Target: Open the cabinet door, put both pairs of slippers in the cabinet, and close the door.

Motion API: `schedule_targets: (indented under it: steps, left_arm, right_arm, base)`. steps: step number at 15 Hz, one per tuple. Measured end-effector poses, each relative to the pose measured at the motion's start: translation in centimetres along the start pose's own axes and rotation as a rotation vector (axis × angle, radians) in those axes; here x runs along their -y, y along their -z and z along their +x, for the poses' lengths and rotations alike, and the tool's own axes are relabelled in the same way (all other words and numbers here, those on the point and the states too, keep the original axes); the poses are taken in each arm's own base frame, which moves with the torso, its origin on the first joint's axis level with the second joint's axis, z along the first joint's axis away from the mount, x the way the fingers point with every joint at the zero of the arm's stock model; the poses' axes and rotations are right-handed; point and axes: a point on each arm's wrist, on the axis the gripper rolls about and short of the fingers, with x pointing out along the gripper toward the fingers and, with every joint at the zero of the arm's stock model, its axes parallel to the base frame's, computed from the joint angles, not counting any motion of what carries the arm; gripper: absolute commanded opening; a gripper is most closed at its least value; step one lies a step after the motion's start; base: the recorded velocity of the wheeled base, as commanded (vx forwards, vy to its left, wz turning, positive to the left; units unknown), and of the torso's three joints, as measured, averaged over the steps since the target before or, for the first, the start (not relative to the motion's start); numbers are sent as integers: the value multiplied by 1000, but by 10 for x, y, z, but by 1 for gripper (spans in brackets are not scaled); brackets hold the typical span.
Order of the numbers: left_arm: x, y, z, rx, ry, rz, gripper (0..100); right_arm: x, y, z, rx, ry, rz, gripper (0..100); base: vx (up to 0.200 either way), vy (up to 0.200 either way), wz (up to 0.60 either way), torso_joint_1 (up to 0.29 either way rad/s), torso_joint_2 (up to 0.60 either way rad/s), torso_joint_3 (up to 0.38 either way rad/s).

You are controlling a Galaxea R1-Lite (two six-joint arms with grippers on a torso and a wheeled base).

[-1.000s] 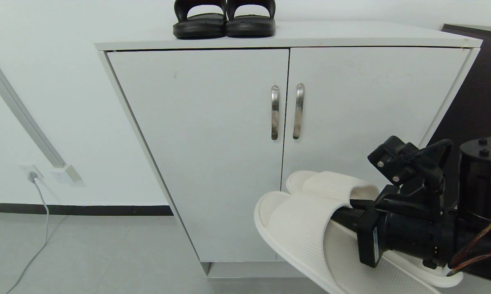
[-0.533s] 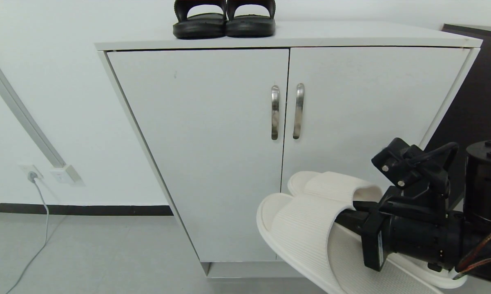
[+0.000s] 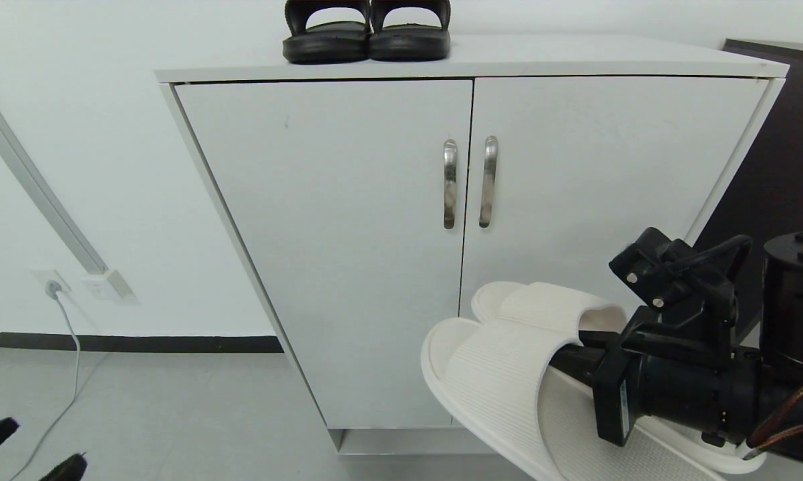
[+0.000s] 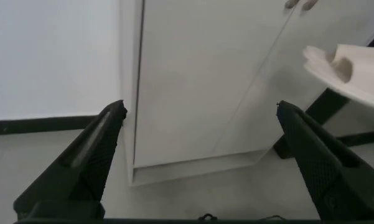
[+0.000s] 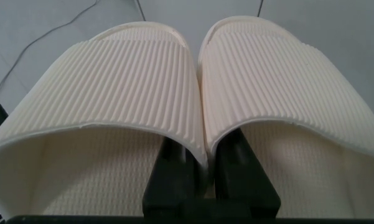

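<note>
On top of the white cabinet [image 3: 575,61], near its left end, a pair of black slippers [image 3: 367,33] sits side by side, toes toward the front edge. Both cabinet doors are shut. The left door [image 3: 335,254] and the right door [image 3: 595,174] meet in the middle, and each has a shiny metal handle, the left handle [image 3: 449,184] and the right handle [image 3: 488,180], standing upright just beside each other. Low down in front of the right door, the right gripper [image 5: 205,177] holds a pair of white slippers [image 3: 502,374] up off the floor [image 3: 174,414]. Its jaws reach in under the ribbed straps and pinch the inner sides of the two slippers together, so the pair stays side by side with the toes pointing toward the cabinet. The left gripper [image 3: 35,446] is low and far to the left, well apart from the cabinet, above the grey floor. Its jaws are spread wide with nothing between them. On the wall to the left, a socket [image 3: 51,284] has a grey cable [image 3: 74,374] hanging down from it to the floor.
</note>
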Motion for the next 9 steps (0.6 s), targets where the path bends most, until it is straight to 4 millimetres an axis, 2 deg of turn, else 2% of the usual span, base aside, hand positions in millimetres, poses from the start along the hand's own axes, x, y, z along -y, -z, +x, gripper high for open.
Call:
schedule_targets:
  steps: [4,6,9]
  left_arm:
    - [3,-34,57,-11,137,6,100]
    - [15,-53,84,-9,198,15,100]
    - [47,-81,117,13,295,23,100]
  right_arm:
    - [0,0,0,-1,0,1,0]
    - [0,0,0,-2,0,1,0]
    - [0,1,2,-8,-1,1,0]
  base:
    - [0,0,0,0,0,0]
    - [0,0,0,0,0,0]
    - [0,0,0,0,0,0]
